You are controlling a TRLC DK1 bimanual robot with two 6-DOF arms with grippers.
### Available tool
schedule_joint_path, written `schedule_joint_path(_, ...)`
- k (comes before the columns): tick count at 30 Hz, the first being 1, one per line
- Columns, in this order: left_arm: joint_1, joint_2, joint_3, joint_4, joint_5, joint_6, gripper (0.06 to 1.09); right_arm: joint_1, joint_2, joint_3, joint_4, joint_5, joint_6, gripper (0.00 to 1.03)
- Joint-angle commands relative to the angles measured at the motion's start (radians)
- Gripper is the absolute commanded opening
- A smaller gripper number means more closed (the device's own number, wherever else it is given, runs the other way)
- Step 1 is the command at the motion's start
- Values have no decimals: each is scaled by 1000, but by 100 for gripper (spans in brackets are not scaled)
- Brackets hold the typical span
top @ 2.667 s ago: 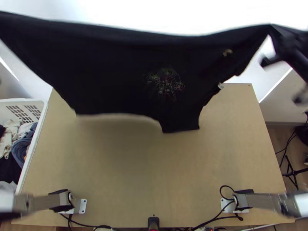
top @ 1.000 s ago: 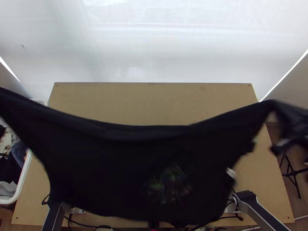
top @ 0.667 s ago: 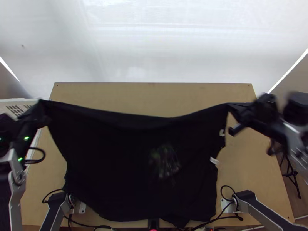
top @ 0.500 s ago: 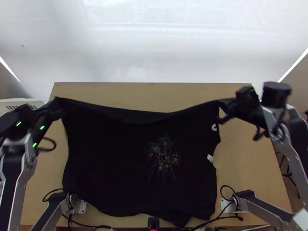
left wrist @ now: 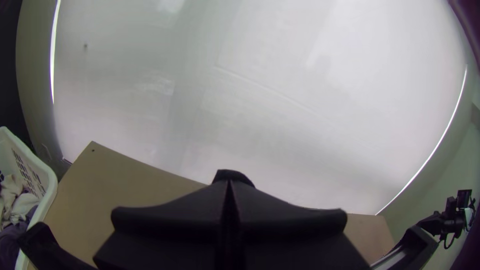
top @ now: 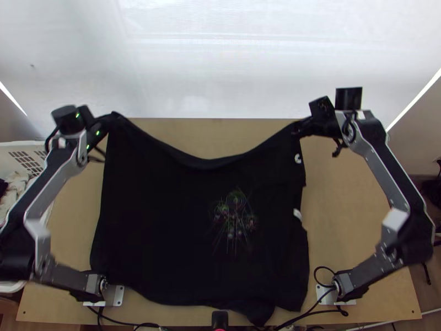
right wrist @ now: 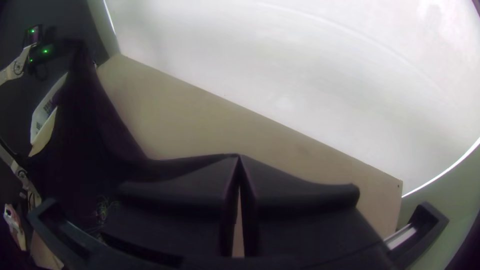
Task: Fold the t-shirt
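Over table (top: 353, 231), black t-shirt (top: 171, 231) slopes toward near edge; long axis unclear.

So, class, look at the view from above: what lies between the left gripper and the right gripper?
The black t-shirt: its far edge hangs in a sagging curve between the left gripper and the right gripper, in the top view.

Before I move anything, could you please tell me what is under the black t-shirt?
Under the t-shirt is the light wooden table, which shows on both sides. The part directly beneath is covered, so I cannot tell whether anything else lies there.
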Motion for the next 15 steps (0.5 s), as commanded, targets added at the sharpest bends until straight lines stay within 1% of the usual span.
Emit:
schedule_joint_path(1,21,295,288,-15,-23,4,9,-47,228,195,-9,4,-4,3)
schedule_joint_path(4,46,418,439,-100,-23,26,9,-65,315,313,-50,5,-1,3)
schedule_joint_path(7,59,533,595,-203,-20,36,9,-77,427,466,-133,5,4,3)
schedule_joint_path(9,61,581,660,-233,-20,49,9,-80,505,575,-205,5,4,3)
schedule_joint_path(11,59,611,693,-247,-20,61,9,-83,559,650,-240,7,5,3)
schedule_joint_path(15,61,633,707,-250,-20,69,9,-87,602,679,-239,19,4,3)
